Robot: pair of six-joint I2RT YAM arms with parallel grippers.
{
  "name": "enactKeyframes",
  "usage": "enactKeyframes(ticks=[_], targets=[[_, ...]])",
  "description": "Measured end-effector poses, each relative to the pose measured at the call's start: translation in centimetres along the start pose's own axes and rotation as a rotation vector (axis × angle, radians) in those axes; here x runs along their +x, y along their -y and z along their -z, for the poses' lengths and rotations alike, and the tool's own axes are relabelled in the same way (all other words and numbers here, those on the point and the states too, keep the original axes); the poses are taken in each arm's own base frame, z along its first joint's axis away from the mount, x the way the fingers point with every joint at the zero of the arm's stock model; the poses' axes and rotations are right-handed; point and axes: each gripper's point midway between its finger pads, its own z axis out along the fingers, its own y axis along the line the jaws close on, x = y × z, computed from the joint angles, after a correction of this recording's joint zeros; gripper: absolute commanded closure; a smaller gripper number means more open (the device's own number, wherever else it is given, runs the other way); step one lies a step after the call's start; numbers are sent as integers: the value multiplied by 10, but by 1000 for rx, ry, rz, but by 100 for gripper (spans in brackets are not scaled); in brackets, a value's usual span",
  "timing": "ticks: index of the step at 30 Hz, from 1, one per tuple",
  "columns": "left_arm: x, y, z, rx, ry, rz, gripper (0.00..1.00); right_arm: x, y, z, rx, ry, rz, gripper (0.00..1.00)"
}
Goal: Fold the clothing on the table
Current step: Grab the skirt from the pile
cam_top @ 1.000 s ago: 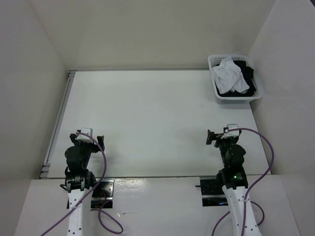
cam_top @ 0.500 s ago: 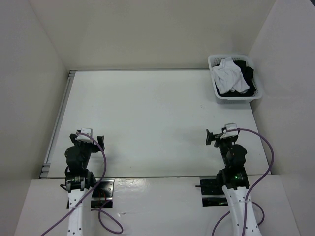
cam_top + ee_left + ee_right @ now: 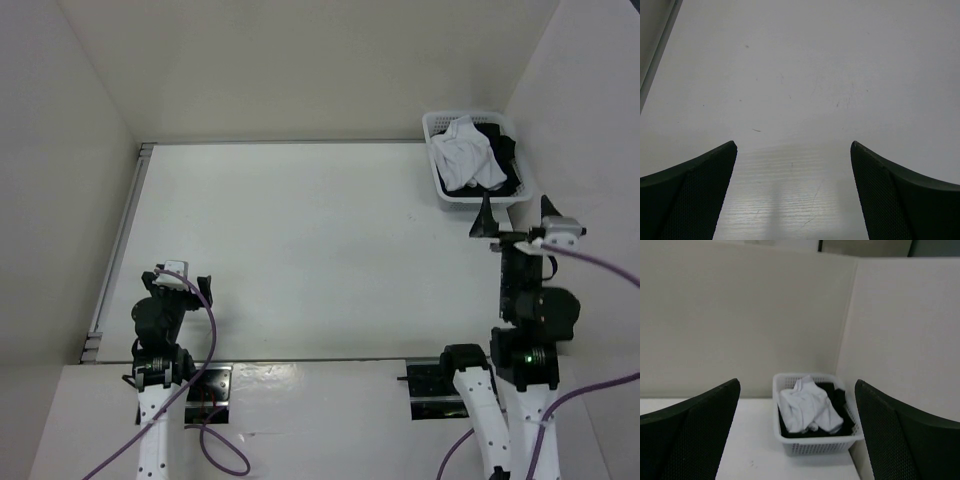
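Two tools show, one on each arm. The left tool point(image 3: 183, 283) sits low at the worktop's 7 o'clock corner, fingers spread wide apart with nothing between them. In its wrist view the left tool point(image 3: 793, 145) frames only bare worktop point(image 3: 800, 60), which carries a few faint scuffs. The right tool point(image 3: 515, 225) stands raised at the 4 o'clock side, its two fingers also wide apart and empty, pointing toward 12 o'clock. Neither tool touches anything.

Outward from the right tool, at about 11 o'clock and near it in the top view, stands one white slotted basket point(image 3: 480, 200), set in the 1 o'clock corner of the worktop point(image 3: 300, 230) against the right wall. From the left tool the basket is well apart, at about 2 o'clock.

Inside the basket there are two garments. The one piece of clothing point(image 3: 465, 160), white and crumpled, lies bunched on top toward the basket's left and middle. One black garment point(image 3: 508, 150) lies under and to the right of it.

In the right wrist view, the right tool point(image 3: 797, 382) frames the basket point(image 3: 815, 445) between its two fingers. The clothing point(image 3: 805, 407) is heaped in it over the black garment point(image 3: 832, 392), at 6 o'clock from the point between the fingertips.
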Motion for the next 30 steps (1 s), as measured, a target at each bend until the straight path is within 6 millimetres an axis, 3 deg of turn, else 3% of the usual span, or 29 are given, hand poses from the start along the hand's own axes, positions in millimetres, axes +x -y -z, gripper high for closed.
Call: enactKeyframes(ticks=[2, 5, 11, 15, 17, 18, 21, 25, 28, 30], targets=[[0, 0, 0, 0, 2, 0, 0, 6, 3, -20, 25, -84, -10, 1], [-1, 0, 0, 0, 3, -1, 0, 41, -1, -28, 19, -260, -9, 1], [-1, 0, 0, 2, 5, -1, 0, 115, -5, -20, -21, -574, 73, 1], [-6, 1, 1, 2, 13, 9, 0, 144, -13, -13, -87, -689, 109, 1], [-22, 1, 5, 5, 40, 17, 0, 159, -21, -10, -136, -744, 109, 1], [-62, 0, 13, -2, 129, 9, 0, 172, -30, -7, -181, -791, 98, 1], [-126, -10, 33, -64, 274, 34, 0, 191, -38, -9, -216, -878, 74, 1], [-241, -23, 68, -123, 411, 68, 0, 208, -39, -34, -203, -960, 22, 1], [-313, -41, 53, -168, 360, 105, 0, 227, -32, -58, -160, -1050, -28, 1], [-337, -51, 20, -170, 261, 122, 0, 245, -25, -76, -127, -1115, -64, 1]])
